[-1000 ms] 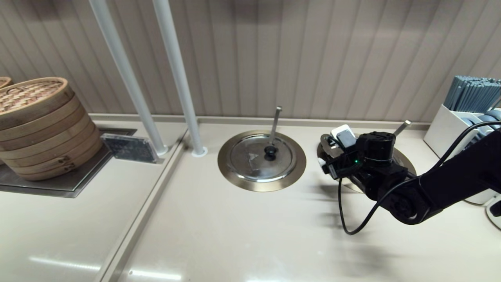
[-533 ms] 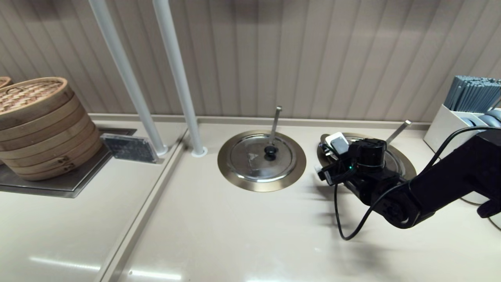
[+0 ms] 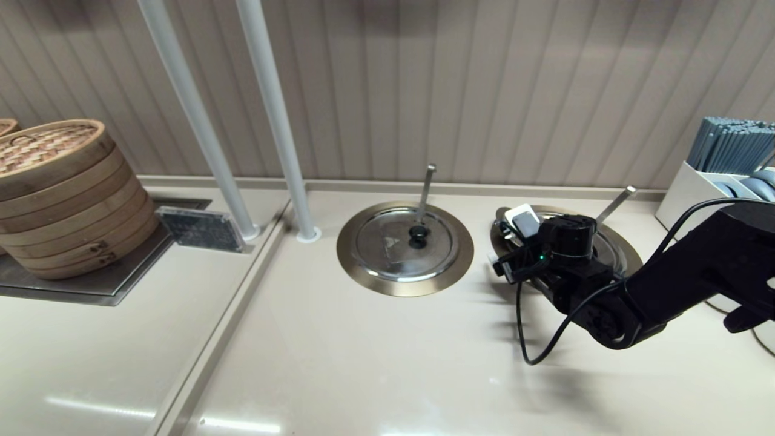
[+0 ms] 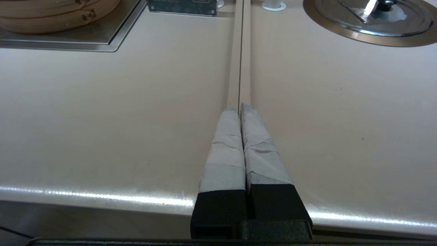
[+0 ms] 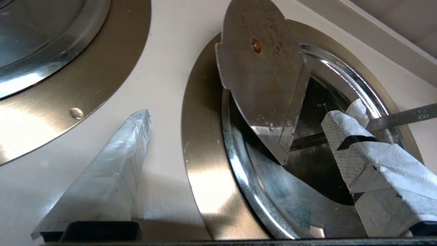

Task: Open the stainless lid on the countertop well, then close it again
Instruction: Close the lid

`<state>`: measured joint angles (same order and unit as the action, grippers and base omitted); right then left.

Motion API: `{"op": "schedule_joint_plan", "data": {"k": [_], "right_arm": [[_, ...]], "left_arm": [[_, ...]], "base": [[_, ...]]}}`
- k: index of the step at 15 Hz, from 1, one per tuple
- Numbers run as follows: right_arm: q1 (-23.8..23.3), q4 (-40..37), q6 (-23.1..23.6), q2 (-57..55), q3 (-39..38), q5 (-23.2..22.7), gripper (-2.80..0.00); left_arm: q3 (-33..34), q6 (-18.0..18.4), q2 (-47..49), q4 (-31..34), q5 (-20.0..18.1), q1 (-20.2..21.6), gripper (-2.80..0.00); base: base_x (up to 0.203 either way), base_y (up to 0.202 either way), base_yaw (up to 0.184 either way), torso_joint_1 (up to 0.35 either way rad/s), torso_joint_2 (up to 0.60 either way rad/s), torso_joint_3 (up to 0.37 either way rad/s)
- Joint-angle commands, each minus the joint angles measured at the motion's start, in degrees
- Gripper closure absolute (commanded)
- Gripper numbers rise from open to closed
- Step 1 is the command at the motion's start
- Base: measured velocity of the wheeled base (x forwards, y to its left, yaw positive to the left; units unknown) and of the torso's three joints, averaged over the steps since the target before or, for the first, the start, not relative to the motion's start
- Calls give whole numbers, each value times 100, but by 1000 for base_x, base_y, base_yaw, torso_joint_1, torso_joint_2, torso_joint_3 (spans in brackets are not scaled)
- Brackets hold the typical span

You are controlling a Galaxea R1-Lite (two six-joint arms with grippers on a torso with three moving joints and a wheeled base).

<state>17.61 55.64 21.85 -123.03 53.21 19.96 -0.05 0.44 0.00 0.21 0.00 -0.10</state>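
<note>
Canteen serving counter: bamboo steamers (image 3: 57, 194), sunken lidded wells (image 3: 404, 248).

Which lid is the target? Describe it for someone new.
Two brass-ringed wells sit in the beige countertop. Take the right well, under the right gripper. Its stainless lid has a flap tilted up and a long slanting ladle handle; the twin lid has a near-vertical one.

Mirror-polished steel lid (image 5: 269, 85), brushed brass-toned well ring (image 5: 201, 164), apparently cloth-taped right hand (image 5: 235, 136), glossy countertop (image 3: 375, 363).
</note>
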Motion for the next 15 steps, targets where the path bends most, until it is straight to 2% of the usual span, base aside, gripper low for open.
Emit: {"op": "schedule_joint_plan", "data": {"k": [1,5,15], "right_arm": [[-40,79,47,-71,40,78,-280],[-258,88,92,-240,258,105,-280],[-320,97,83,-195,330,113,-280]], "left_arm": [[4,0,0,-3,0,1,0],[-4,0,0,-3,0,1,0],[-4,0,0,-3,0,1,0]], "base": [[0,0,0,0,0,0],[0,0,0,0,0,0],[0,0,0,0,0,0]]}}
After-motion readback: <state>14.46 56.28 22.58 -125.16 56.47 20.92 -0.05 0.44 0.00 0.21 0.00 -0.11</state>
